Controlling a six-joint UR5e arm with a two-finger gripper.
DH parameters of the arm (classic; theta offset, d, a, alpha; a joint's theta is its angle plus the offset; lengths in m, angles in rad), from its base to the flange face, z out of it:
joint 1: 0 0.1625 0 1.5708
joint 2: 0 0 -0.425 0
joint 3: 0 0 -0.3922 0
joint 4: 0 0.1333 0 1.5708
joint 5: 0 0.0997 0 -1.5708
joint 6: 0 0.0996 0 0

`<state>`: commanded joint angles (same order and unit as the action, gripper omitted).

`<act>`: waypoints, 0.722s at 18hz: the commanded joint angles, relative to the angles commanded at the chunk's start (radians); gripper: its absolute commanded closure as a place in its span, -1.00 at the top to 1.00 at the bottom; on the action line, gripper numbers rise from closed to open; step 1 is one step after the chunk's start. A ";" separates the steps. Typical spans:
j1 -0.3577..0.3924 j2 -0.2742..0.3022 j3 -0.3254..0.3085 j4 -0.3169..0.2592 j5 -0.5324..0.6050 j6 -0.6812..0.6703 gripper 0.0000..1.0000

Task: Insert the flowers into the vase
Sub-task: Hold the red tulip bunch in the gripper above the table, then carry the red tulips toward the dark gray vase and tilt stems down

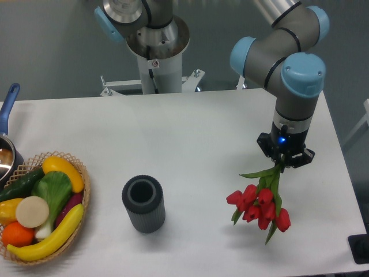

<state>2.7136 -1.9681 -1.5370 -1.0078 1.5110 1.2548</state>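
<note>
hand (283, 163) clamps tulip stems, buds down | flowers (259, 208) hang over counter (190, 127), right of vase | vase (143, 203) upright, mouth open, well apart | stem grip doesn't suit stem-first insertion

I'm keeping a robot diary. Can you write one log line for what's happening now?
claw: shut on flowers' stems | flowers: buds hanging down, right of vase | vase: upright, empty | step: flowers not yet inserted

Robotics lab: pedestal-mounted arm (277, 52), white table (190, 127) (grey backdrop).
</note>
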 joint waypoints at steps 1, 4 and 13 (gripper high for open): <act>0.000 0.000 0.000 0.000 0.000 0.000 -1.00; -0.002 0.002 0.000 0.002 -0.006 -0.008 -1.00; -0.024 0.000 0.012 0.139 -0.349 -0.118 -1.00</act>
<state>2.6891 -1.9681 -1.5248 -0.8684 1.1617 1.1372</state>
